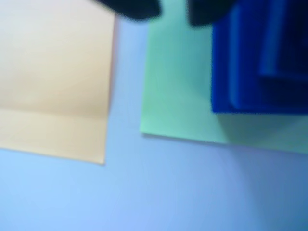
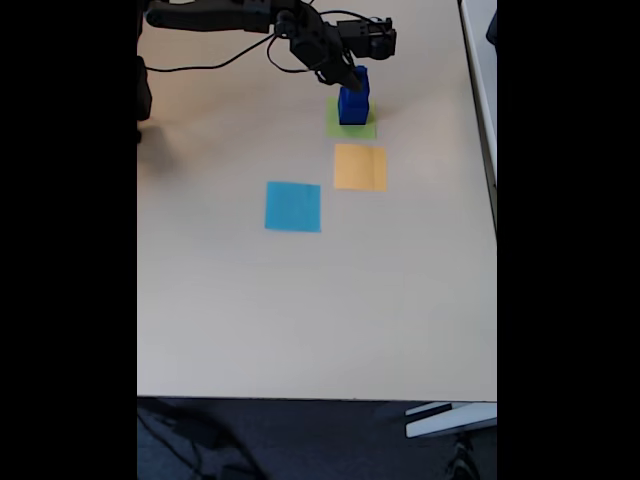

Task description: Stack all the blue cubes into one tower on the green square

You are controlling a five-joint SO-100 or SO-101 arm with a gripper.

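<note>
Blue tower (image 2: 353, 100) on green square (image 2: 350, 122); tool (image 2: 358, 76) at top, gripper holding nothing, open or shut unclear; careless withdrawal could topple stack

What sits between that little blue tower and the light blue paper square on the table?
In the fixed view, the tower stands on the green square; between it and the light blue square is bare table. The orange square lies beside that stretch.
</note>
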